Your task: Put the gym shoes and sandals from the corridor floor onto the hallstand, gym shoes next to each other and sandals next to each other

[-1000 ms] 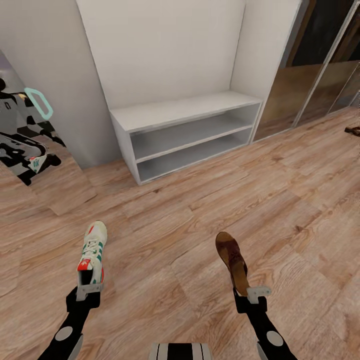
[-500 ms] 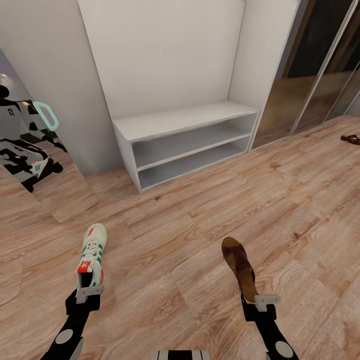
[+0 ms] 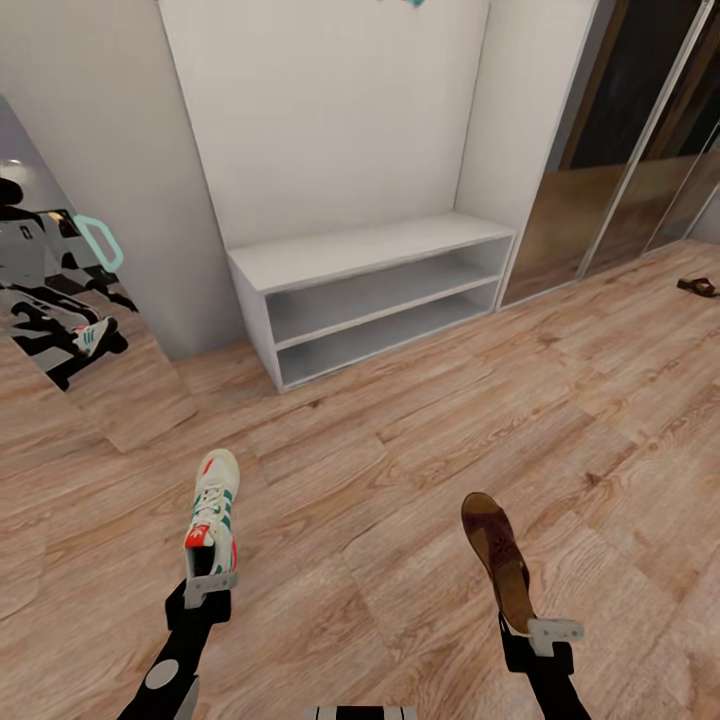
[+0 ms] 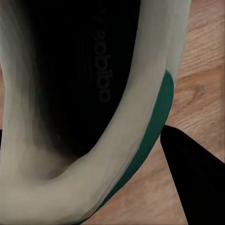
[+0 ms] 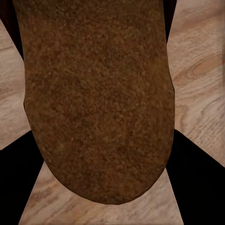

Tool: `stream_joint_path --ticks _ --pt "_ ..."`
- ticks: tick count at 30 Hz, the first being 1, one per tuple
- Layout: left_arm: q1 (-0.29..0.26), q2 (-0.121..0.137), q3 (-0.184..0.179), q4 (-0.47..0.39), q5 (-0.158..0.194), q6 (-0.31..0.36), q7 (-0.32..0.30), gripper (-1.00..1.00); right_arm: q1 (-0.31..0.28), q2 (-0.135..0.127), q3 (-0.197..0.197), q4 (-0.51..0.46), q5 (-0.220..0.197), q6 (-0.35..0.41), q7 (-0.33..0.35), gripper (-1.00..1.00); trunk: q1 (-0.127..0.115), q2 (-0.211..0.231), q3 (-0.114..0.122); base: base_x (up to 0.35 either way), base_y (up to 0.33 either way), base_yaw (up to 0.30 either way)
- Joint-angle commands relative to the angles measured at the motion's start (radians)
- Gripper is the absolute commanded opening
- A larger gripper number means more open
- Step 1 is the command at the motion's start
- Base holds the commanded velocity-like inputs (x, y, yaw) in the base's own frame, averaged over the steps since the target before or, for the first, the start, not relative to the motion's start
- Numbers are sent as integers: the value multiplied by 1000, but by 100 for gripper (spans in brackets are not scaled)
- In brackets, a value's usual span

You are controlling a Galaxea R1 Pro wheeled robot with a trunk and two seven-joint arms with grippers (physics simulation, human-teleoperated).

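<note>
Two shoes in hand: the left claw is pinching a gym shoe by the heel, toe aimed at 12 o'clock; the right claw is pinching a sandal by its heel end, toe at 11 o'clock.
Left wrist close-up: the gym shoe shows its dark opening and green stripe, one black finger just beside it.
Right wrist close-up: the sandal footbed sits between two dark fingers, floorboards behind.
Shoe rack: shoe rack stands at 12 o'clock, well apart from both shoes, top and both shelf slots bare.
Second sandal: second sandal lies on the floor far out at 2 o'clock.
Risk, grip: both holds look to be at the very heel, so a long shoe could droop or twist out on the way over.
Risk, placing: a toe could catch the rack's front edge or the shelf lip and get knocked to the floor.
Risk, pairing: drop these side by side and the mates have no room; leave space.
Floor: floor is light brown wood-grain planks, flat and smooth.
Room: pale walls, a mirror at 10 o'clock reflecting the robot, glossy sliding doors at 2 o'clock.
</note>
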Motion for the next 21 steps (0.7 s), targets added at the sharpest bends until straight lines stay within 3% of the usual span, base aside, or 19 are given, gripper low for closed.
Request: stream_joint_path --ticks 1,14,21 --pt "0 0 -1 0 1 -3 0 -100 0 0 2 2 0 -5 -4 -100 0 0 1 0 0 0" --pt "22 -1 -1 -16 1 -4 1 -100 1 4 1 23 -2 -11 -4 -100 42 -77 -13 0 0 0" --pt "25 -3 -2 -8 1 -5 6 -100 1 5 1 24 -2 -11 -4 -100 42 -77 -2 0 0 0"
